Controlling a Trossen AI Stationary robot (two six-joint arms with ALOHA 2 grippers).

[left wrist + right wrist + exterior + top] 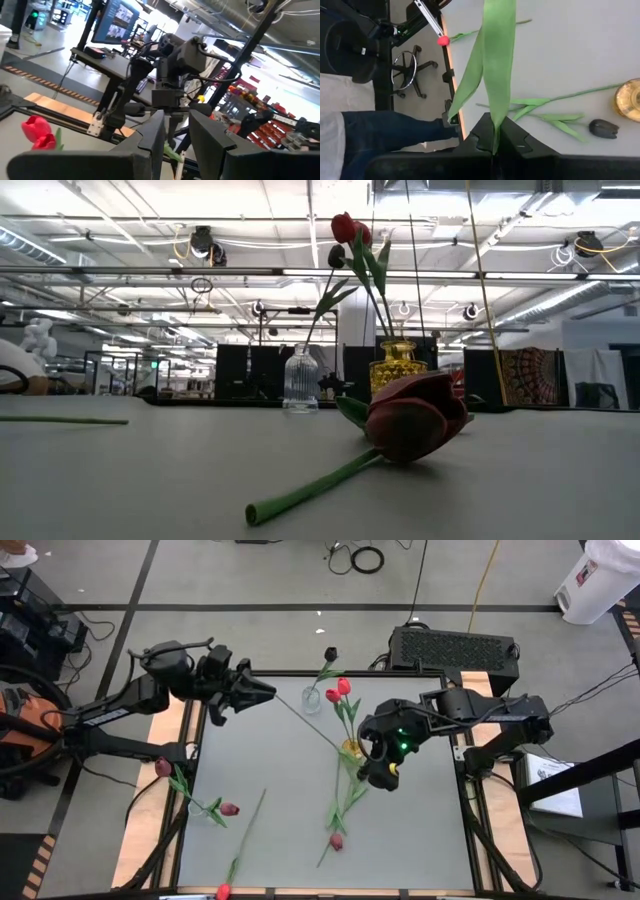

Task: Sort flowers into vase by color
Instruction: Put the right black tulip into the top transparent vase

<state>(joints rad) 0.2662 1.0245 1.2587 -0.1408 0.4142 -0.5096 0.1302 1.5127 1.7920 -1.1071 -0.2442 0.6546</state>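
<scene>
Two red-pink tulips [340, 692] stand in the yellow vase [351, 748], and a black tulip [330, 655] stands in the clear ribbed vase [312, 698]. My right gripper [378, 778] hovers just near of the yellow vase, shut on a tulip's long green leaf [497, 60]. A thin stem [305, 720] runs from there toward my left gripper [268, 692], which is open by the table's far-left corner. This flower's head is hidden. A maroon tulip [336, 840] lies on the table below the right gripper. My right gripper pinches the base of the long green leaf [495, 132] between its two shut fingers, coming from above. The leaf blades extend beyond the fingertips, clear of the table. My left gripper has a green bit [170, 151] between its open fingers; whether they touch it I cannot tell.
A small glass [205, 808] at the table's left edge holds two maroon tulips. A red-pink tulip [222, 890] lies at the near edge, its stem pointing inward. A black case [455, 648] sits behind the far edge. A person's legs [385, 135] stand at the near side.
</scene>
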